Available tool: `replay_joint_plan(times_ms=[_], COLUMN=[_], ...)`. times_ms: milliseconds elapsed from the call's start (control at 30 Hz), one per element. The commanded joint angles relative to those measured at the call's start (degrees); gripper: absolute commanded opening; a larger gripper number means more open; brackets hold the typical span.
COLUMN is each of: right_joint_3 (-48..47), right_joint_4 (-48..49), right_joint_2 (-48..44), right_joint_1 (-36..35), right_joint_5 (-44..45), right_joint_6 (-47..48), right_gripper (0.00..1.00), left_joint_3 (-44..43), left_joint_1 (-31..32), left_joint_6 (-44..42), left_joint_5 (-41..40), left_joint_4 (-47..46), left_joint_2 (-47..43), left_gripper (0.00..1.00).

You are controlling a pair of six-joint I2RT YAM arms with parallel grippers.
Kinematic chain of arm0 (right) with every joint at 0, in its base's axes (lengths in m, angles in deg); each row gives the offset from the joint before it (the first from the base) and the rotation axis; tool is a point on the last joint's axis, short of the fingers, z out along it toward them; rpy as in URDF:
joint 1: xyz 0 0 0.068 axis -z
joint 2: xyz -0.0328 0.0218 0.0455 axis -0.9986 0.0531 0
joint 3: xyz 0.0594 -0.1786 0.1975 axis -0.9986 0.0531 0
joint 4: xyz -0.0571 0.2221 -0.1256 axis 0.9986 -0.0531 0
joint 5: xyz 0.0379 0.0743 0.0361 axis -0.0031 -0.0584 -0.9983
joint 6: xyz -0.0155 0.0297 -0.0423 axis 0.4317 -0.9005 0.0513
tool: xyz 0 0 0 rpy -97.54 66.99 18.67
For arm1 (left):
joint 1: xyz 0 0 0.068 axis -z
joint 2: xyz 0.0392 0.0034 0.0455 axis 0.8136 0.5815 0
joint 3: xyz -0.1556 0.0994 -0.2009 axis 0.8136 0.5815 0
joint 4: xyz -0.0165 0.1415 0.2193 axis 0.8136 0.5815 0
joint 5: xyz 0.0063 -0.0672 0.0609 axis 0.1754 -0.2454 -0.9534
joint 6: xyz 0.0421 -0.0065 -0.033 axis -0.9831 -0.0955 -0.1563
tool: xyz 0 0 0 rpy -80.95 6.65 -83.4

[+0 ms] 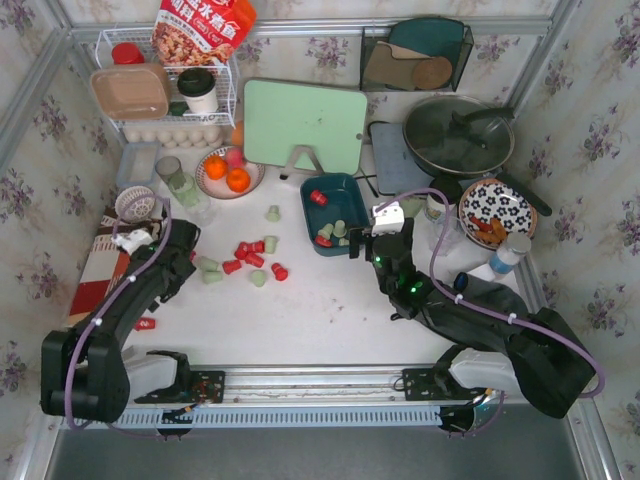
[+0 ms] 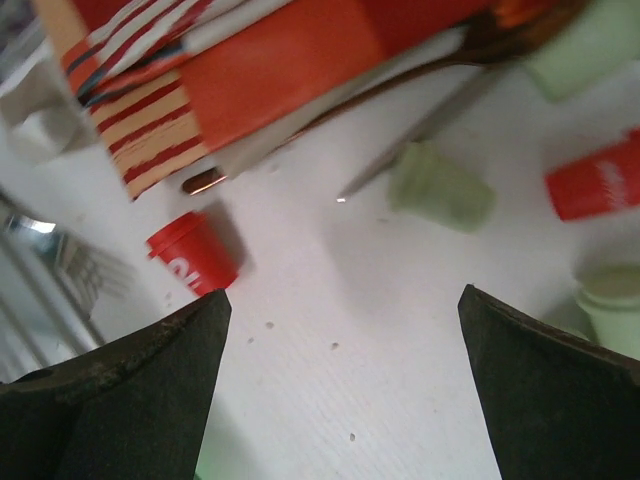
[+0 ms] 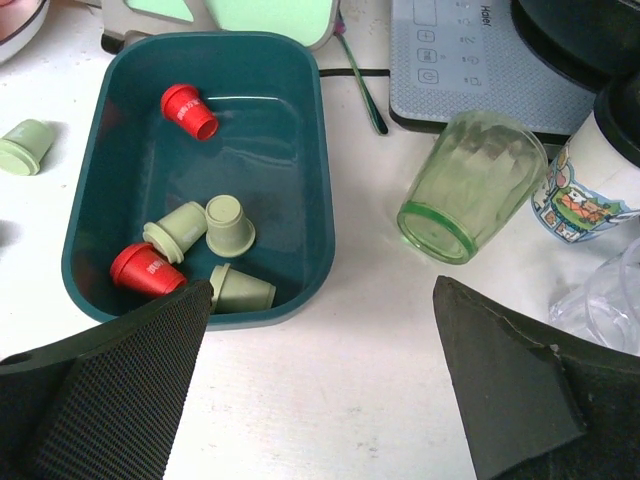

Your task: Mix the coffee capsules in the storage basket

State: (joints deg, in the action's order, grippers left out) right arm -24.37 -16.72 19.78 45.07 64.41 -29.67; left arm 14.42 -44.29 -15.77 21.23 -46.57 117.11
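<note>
The teal storage basket stands mid-table and holds a few red and pale green coffee capsules. In the right wrist view the basket lies ahead and to the left, with two red capsules and three green ones inside. More capsules lie loose on the table to the left of the basket. My right gripper is open and empty, just right of the basket's near corner. My left gripper is open and empty over bare table, near a red capsule and a green capsule.
A green glass cup lies on its side right of the basket, beside a printed white cup. A red striped cloth lies at the left edge. A cutting board, an orange plate, a pan and a patterned bowl stand behind.
</note>
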Motion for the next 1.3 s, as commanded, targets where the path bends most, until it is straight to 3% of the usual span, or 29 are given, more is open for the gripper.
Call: replay_joint_plan(times_ms=[0,133,233,500,1000,1100,1267], right_joint_3=[-0.54,-0.58,-0.88,-1.18,-1.15,-1.07,-1.07], right_joint_4=[0.51,0.55,0.19,0.16,-0.06,-0.06,-0.06], right_joint_2=[0.14,0.77,1.13,2.39,1.67,1.58,1.66], right_joint_1=[-0.02,-0.03,-0.04,-0.01,0.04,-0.06,-0.04], right_joint_5=[-0.05,-0.54,-0.59,-0.97,-0.71,-0.51,-0.21], right_joint_6=[-0.38,-0.61,-0.87,-1.18,-0.98,-0.92,-0.83], right_gripper=[1.00,1.00,1.00,1.00,1.00,1.00,1.00], left_joint_3=[-3.01,-6.00,-3.99,3.90,7.17,7.19,7.53], left_joint_1=[-3.41,-3.73,-5.73,-19.13,-31.32,-32.15,-32.30], left_joint_6=[17.49,34.38,36.70,31.95,25.83,25.20,23.60], left_joint_5=[-2.64,-4.38,-5.68,4.98,17.91,19.05,19.67], left_joint_4=[13.50,24.92,24.90,12.33,0.45,-0.20,-0.65], left_joint_2=[3.72,5.93,4.75,0.40,6.75,7.74,6.61], left_gripper=[0.96,0.92,0.91,0.87,0.75,0.69,0.45])
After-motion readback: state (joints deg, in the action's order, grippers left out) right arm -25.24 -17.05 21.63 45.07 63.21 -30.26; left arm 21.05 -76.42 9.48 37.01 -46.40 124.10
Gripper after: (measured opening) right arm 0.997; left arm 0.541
